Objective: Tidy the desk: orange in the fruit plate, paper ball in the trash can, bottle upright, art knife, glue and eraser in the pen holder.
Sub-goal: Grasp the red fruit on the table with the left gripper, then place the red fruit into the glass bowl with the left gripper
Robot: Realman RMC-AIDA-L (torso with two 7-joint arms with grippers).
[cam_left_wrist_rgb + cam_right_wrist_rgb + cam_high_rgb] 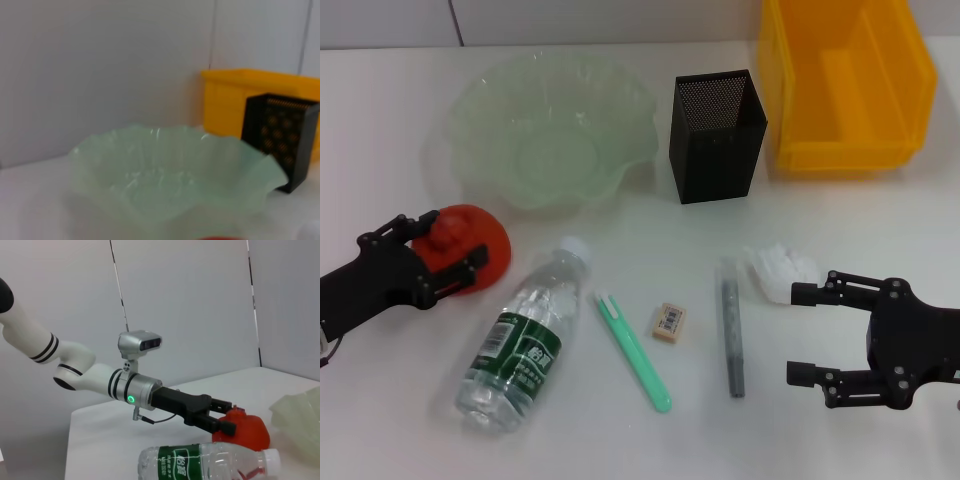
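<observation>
Left gripper (455,252), at the left edge of the table, with its black fingers (468,262) open around the orange (480,245) — one finger over the bumpy top, the other along the near flank; the right wrist view shows the same pose side-on, fingertips at the fruit. The orange rests on the table and is not lifted yet. The step in hand is judged to be the first one: orange to fruit plate. The fruit plate (485,165), pale green with a ruffled rim, lies just beyond the orange toward the far left of the table, and the left wrist view looks straight across its bowl, so the next move calls for a lift high enough to clear the wavy rim, a short carry over the centre, and a release low inside so the fruit does not roll out. Beside the orange the bottle (525,340) lies on its side, cap pointing toward the plate; nearer the middle lie a green art knife (634,353), the eraser (668,322) and a grey glue stick (731,330). The pen holder (716,135) stands at the far middle and the trash can (845,85) in the far right corner. Right gripper (808,334), near the right edge, is spread wide and holds nothing — the paper ball (780,268) lies just beyond its upper finger.
</observation>
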